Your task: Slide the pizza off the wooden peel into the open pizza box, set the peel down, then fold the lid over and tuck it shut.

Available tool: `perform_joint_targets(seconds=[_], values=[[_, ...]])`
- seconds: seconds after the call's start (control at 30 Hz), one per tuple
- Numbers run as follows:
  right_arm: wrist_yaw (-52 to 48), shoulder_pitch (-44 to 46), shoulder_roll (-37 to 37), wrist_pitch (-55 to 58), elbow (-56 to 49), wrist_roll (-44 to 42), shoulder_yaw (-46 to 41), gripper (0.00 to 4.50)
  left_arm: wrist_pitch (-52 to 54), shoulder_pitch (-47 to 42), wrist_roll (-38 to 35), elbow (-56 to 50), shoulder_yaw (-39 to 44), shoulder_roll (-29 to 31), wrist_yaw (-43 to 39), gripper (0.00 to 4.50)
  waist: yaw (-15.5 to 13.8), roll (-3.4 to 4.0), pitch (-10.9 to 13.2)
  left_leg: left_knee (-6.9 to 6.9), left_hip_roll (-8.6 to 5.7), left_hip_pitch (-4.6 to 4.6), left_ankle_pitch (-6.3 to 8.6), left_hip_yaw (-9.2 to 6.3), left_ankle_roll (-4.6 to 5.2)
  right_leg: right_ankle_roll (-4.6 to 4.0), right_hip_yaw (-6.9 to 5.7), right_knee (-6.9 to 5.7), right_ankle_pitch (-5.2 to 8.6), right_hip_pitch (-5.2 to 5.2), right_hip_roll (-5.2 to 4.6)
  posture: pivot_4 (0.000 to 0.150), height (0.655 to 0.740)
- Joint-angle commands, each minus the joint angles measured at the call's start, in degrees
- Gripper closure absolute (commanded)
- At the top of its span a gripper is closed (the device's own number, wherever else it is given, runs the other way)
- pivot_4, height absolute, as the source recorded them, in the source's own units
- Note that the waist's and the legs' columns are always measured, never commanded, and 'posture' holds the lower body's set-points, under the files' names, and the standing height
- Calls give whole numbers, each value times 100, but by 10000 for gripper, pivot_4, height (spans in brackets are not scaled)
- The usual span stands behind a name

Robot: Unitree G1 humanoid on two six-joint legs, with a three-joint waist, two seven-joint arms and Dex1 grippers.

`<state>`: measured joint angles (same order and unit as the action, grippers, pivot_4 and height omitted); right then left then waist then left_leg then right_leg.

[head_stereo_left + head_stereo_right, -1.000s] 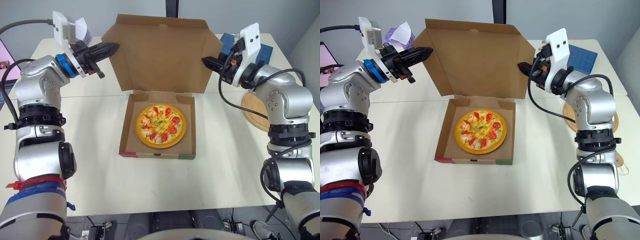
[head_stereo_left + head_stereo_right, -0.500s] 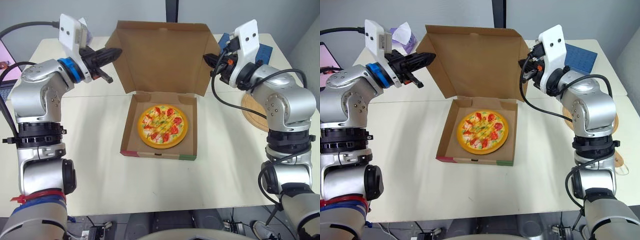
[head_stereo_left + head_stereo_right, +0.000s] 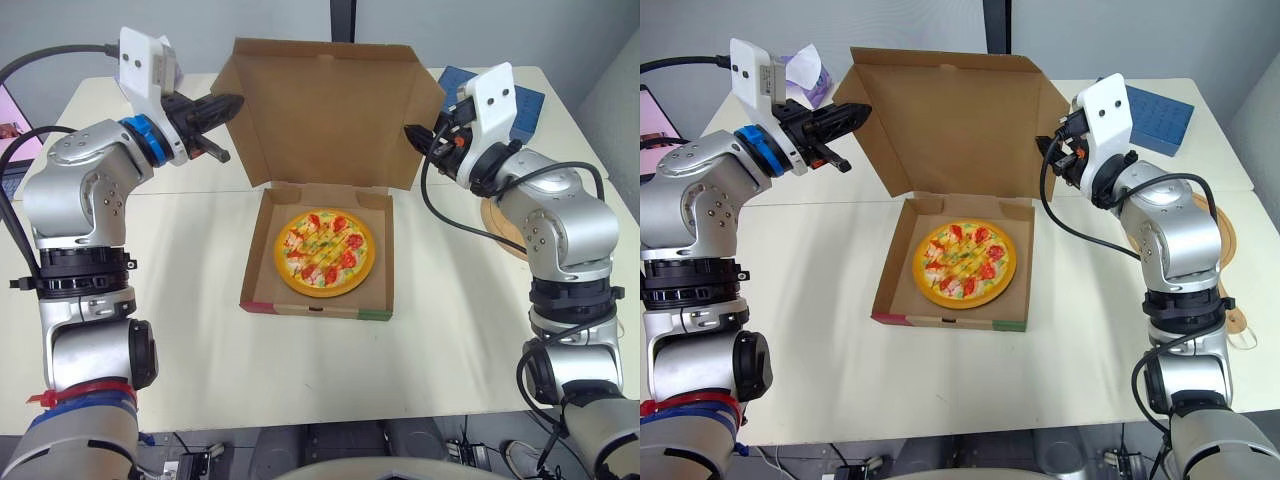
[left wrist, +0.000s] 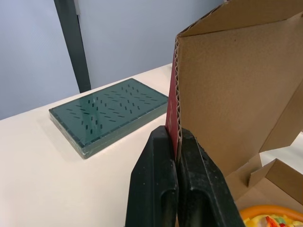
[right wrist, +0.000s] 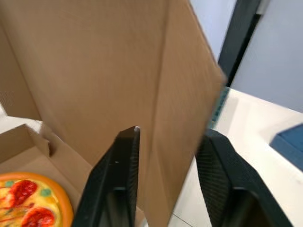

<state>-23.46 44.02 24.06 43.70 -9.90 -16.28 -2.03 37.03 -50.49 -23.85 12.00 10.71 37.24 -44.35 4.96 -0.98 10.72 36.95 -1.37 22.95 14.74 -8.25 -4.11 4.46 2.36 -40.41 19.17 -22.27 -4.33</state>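
Note:
The pizza (image 3: 322, 251) lies in the base of the cardboard box (image 3: 257, 287) at the table's middle. The lid (image 3: 325, 110) stands upright behind it. My left gripper (image 3: 235, 102) is shut on the lid's left side flap (image 4: 222, 94), whose edge runs between the fingers (image 4: 158, 161). My right gripper (image 3: 410, 132) is open and straddles the lid's right side flap (image 5: 182, 118), one finger (image 5: 124, 161) on each face. The round wooden peel (image 3: 500, 235) lies on the table to the right, mostly hidden behind my right arm.
A blue pad (image 3: 1155, 118) lies at the back right of the table; a dark perforated slab appears past the lid. A purple and white packet (image 3: 800, 70) sits at the back left. Bare tabletop (image 3: 450, 330) surrounds the box.
The left wrist kept its height and its gripper stayed shut on the left flap. The right gripper shifted slightly along the right flap. The lid stays upright and the pizza has not moved.

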Motion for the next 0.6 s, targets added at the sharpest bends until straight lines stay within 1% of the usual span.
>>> perform_joint_targets(seconds=[0.03, 0.17, 0.47, 0.57, 0.6], values=[[187, 62, -94, -420, -364, -51, -367, 28438, -140, -91, -54, -144, 98, 34, 31, 45000, 0, 0, 0, 0, 0, 0, 0, 0, 0, 0, 0, 0, 0, 0, 0, 1500, 7400], [233, 116, -140, -611, -391, -103, -455, 28438, -160, -106, -40, -119, 86, 34, 37, 45000, -1, 0, 0, 0, 1, 0, 0, 0, 0, 0, 0, 0, 0, 0, 0, 1500, 7400], [65, 107, -179, -180, -577, -509, -389, 28438, -250, -174, -10, -44, 51, 11, 35, 45000, -1, 0, 0, 0, 1, -1, 0, 0, 0, 0, 0, 0, 0, 0, 0, 1500, 7400], [132, 152, -219, -106, -652, -544, -377, 33955, -222, -175, -22, -107, 40, 2, 73, 45000, -1, 0, 0, 0, 1, -1, 0, 0, 0, 0, 0, 0, 0, 0, 0, 1500, 7400], [165, 159, -217, -108, -679, -527, -366, 37539, -199, -164, -30, -151, 38, 1, 88, 45000, -1, 0, 0, 0, 1, -1, 0, 0, 0, 0, 0, 0, 0, 0, 0, 1500, 7400]])
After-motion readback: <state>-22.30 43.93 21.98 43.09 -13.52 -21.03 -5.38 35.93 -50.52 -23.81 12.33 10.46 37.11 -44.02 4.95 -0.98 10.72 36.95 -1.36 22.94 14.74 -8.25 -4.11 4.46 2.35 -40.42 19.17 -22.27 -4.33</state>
